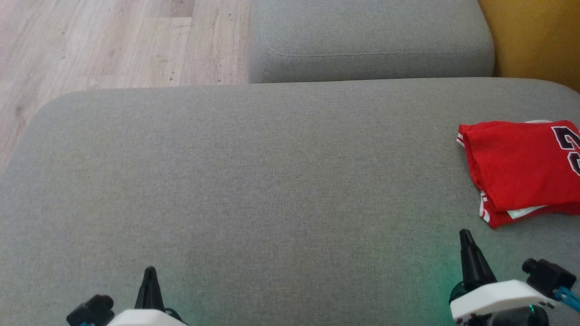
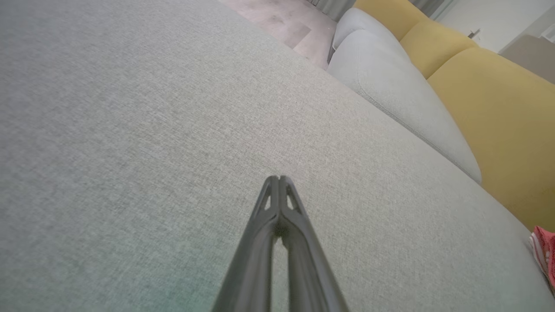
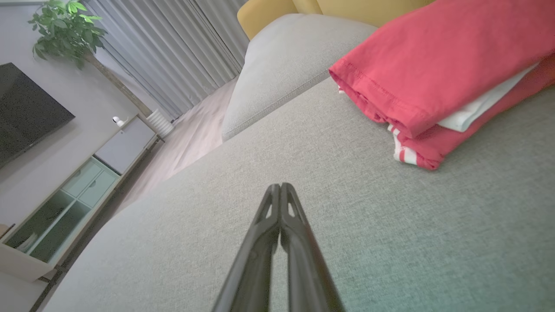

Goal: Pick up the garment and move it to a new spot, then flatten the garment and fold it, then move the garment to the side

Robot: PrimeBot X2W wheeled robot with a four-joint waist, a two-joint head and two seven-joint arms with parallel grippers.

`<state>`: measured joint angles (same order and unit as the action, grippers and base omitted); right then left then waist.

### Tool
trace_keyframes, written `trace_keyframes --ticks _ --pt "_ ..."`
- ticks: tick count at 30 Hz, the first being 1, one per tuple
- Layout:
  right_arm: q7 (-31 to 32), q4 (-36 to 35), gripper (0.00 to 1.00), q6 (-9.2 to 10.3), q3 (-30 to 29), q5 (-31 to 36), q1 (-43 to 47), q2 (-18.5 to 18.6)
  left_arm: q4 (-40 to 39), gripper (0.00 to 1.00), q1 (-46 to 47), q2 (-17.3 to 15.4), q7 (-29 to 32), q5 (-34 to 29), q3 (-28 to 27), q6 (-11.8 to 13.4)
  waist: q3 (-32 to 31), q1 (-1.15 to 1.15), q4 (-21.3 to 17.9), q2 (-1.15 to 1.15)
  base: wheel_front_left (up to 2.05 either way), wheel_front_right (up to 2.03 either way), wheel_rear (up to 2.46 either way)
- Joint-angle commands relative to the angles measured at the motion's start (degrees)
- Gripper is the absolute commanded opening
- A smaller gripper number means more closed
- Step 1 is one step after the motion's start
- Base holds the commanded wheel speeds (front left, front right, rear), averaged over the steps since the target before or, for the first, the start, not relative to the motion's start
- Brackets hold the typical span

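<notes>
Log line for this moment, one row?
garment: folded red jersey, right side of grey sofa cushion | left gripper: shut, empty | right gripper: shut, empty

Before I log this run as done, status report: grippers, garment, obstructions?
Left gripper shut, empty. Right gripper shut, empty. Red garment folded on grey cushion, right side, apart from both grippers. Bare fabric between right gripper and garment.

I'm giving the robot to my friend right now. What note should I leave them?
Left gripper: shut, empty, pointing across the bare grey cushion.
Right gripper: shut, empty, near the red garment but apart from it.
Garment: lies folded at the cushion's right side.
Done: it looks folded and set aside.
Left: probably nothing, maybe just check the fold.
</notes>
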<state>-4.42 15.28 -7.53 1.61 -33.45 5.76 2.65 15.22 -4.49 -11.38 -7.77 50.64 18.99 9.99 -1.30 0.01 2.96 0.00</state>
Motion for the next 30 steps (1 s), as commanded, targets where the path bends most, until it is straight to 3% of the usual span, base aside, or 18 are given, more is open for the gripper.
trace_keyframes --ticks 1,30 --pt "0.3 -1.8 0.00 0.01 0.0 -1.7 -3.4 1.0 -1.4 0.00 3.3 0.0 0.2 1.2 -1.9 -0.7 0.0 0.00 0.0 0.00 0.00 0.00 0.00" --pt "3.1 -1.6 0.00 0.02 -1.8 -21.4 -6.1 1.3 -1.4 0.00 5.7 2.7 4.7 14.8 -9.5 -6.2 0.5 0.00 -1.0 0.00 0.00 0.00 0.00"
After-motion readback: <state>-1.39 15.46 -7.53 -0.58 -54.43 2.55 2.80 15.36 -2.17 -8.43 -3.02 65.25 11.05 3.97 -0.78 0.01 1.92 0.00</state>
